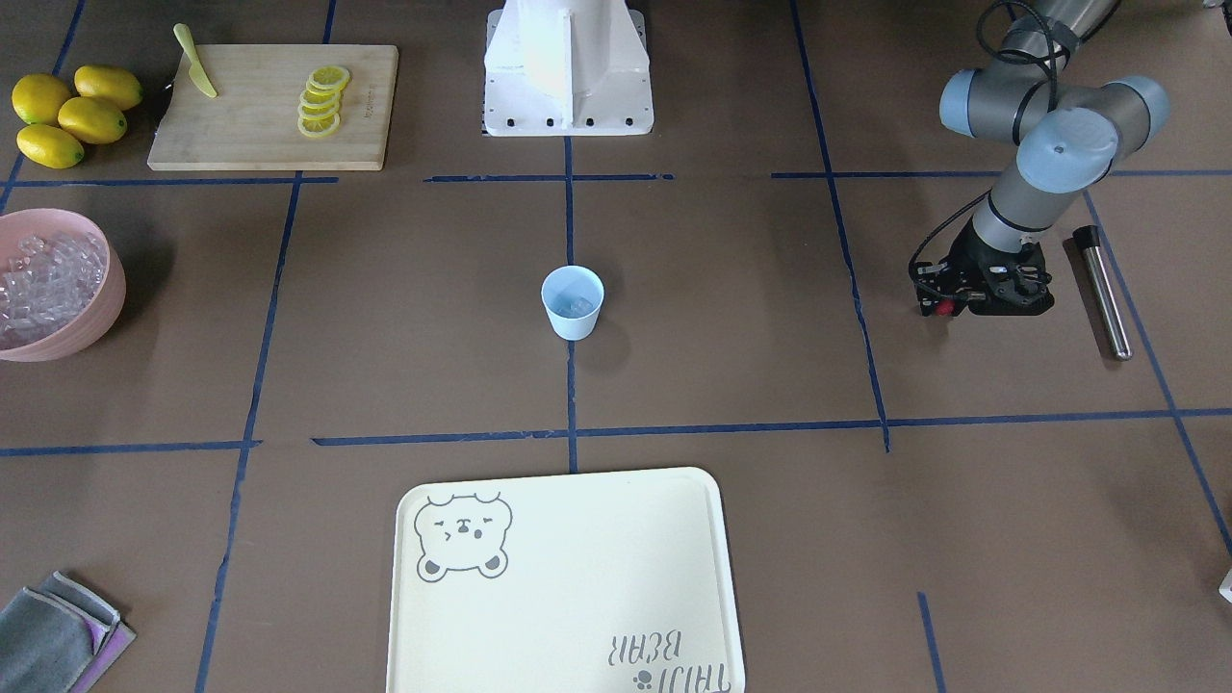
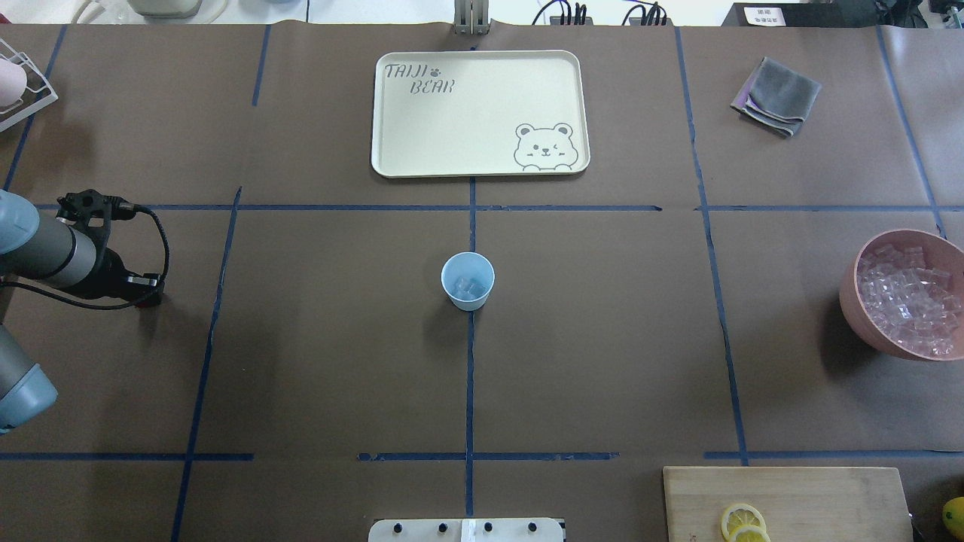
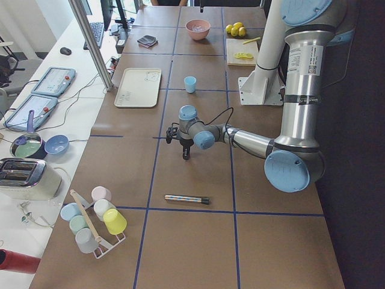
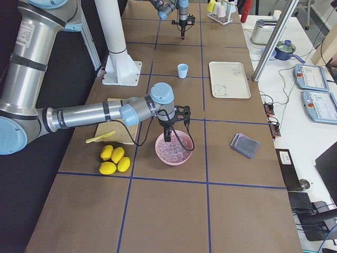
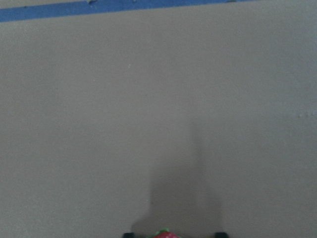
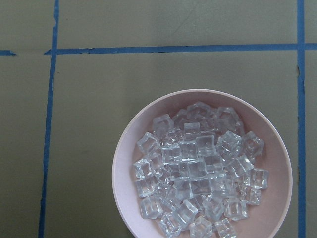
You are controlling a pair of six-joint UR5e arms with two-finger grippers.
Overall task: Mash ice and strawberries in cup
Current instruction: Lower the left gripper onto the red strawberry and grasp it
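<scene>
Left gripper [image 1: 953,304] is observed low over the table on the robot's left side, fingers pointed down; a strawberry [image 5: 163,233] is seen between its fingertips in the wrist view; whether the fingers are pressed onto it cannot be told, since only their tips show at the frame edge. Cup [image 1: 573,301] is found upright on the centre line, well apart from this gripper; ice [image 1: 578,306] is already inside, and no berry is seen in it. Relation noted: from the left gripper the cup lies toward the robot's right, at nearly the same depth; a sideways carry is judged necessary. Metal rod [image 1: 1105,294] is laid near the gripper on its outer side, long axis toward and away from the robot. Right gripper [image 4: 167,136] is seen above the pink bowl [image 6: 124,163]; its opening cannot be told.
</scene>
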